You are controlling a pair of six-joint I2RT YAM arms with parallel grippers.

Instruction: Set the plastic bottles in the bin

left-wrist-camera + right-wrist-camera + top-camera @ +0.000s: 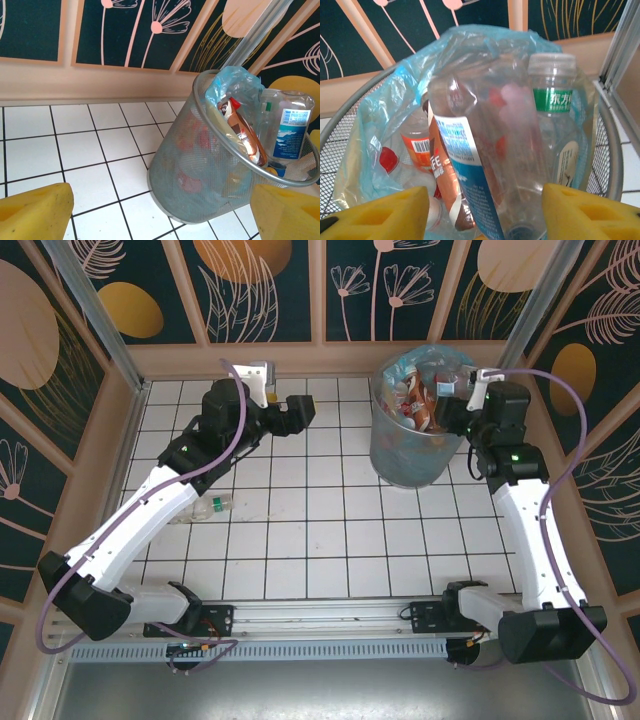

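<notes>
The grey wire-mesh bin (405, 455), lined with a light-blue bag (375, 135), holds several plastic bottles (420, 405). My right gripper (457, 400) hovers over the bin's right rim. Its yellow fingers (580, 210) are partly open and closing. Between them, cap down, is a clear bottle with a blue-and-white label (480, 165), also visible as a blue-labelled bottle (287, 125). A green-banded bottle (552, 100) stands beside it. Another clear bottle (225, 505) lies on the tiles under my left arm. My left gripper (300, 410) (161, 212) is open and empty, facing the bin (200, 170).
The white tiled table (300, 530) is ringed by low beige walls (300, 360), with patterned panels behind. A metal post (260, 35) stands behind the bin. Free tiled floor lies between the two arms.
</notes>
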